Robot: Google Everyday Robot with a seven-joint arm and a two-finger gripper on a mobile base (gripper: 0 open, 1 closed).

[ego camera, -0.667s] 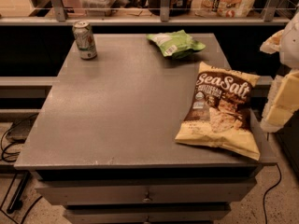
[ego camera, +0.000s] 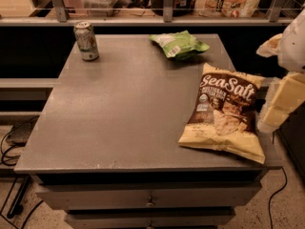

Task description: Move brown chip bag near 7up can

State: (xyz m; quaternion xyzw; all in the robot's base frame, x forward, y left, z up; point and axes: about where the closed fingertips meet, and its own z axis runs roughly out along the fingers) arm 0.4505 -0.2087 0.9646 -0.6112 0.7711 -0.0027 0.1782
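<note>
The gripper has moved slightly left: it hangs off the bench's (ego camera: 119, 128) right edge, just beside the brown chip bag (ego camera: 224, 113). Its jaws stand open. The 7up can (ego camera: 86, 41) stands well apart.

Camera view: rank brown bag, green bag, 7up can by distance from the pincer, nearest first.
The pincer is at the far right of the view.
1. brown bag: front right, just beside it.
2. green bag: back, right of centre.
3. 7up can: back left corner.

brown chip bag (ego camera: 223, 114): flat, front right | 7up can (ego camera: 86, 41): upright, far left | tool (ego camera: 279, 104): beside bag
</note>
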